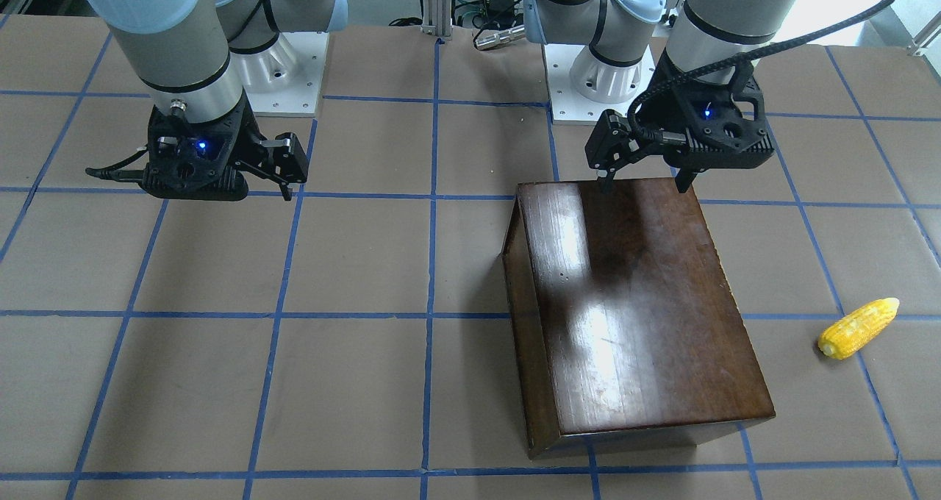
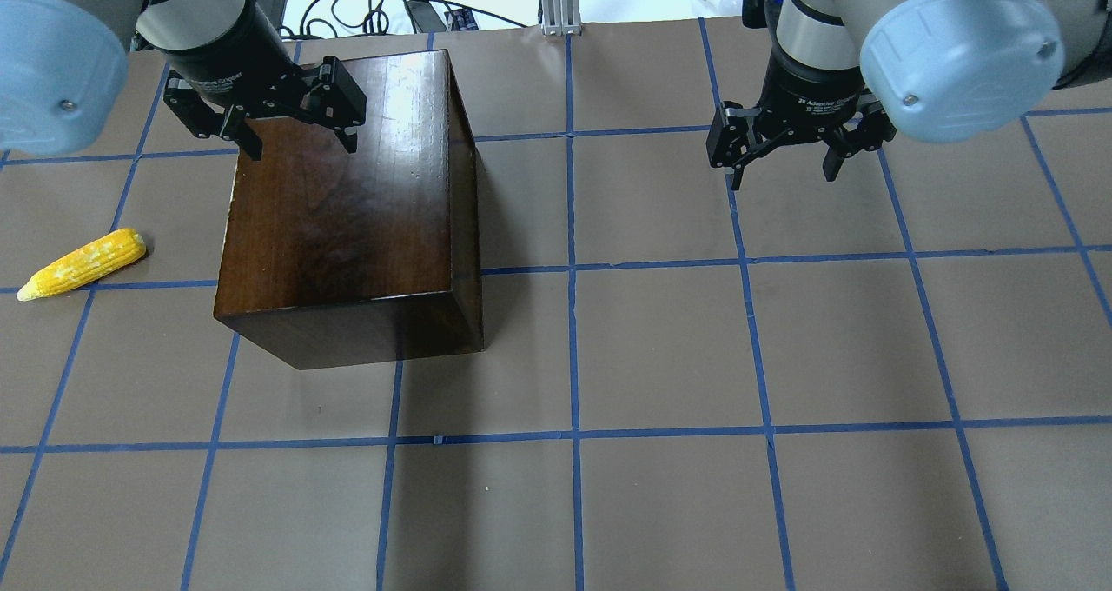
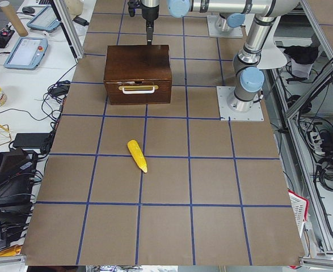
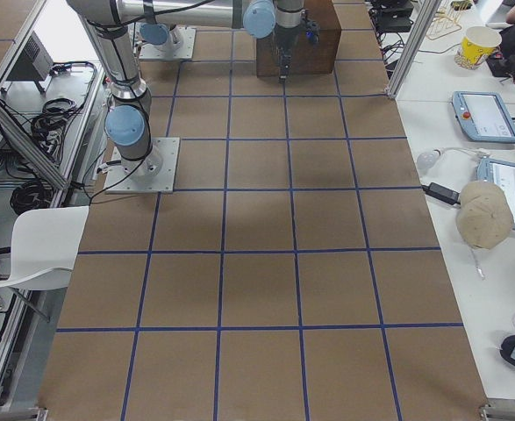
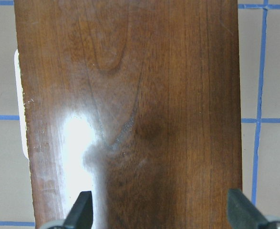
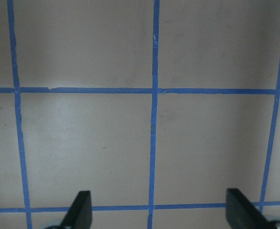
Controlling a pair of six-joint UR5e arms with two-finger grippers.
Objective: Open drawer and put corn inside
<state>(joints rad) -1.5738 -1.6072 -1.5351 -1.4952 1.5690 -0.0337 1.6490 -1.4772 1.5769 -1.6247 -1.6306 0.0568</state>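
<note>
The glossy dark-brown wooden box [image 2: 347, 209] stands on the table's left half, on the right in the front-facing view [image 1: 632, 301]. Its drawer [image 3: 138, 90] is shut; its front with a pale bar handle faces the robot's left and shows only in the exterior left view. The yellow corn [image 2: 82, 264] lies on the table left of the box, apart from it, right of it in the front-facing view [image 1: 859, 329] and in front of it in the exterior left view [image 3: 137, 156]. My left gripper [image 2: 295, 135] hovers open and empty over the box's far top end [image 5: 130, 95]. My right gripper [image 2: 786, 169] is open and empty over bare table.
The brown table [image 2: 660, 356] carries a grid of blue tape lines. The two arm bases [image 1: 595, 81] stand at the robot's edge. Cables and an aluminium post [image 2: 560, 0] lie beyond the far edge. The right wrist view shows only table [image 6: 82, 143].
</note>
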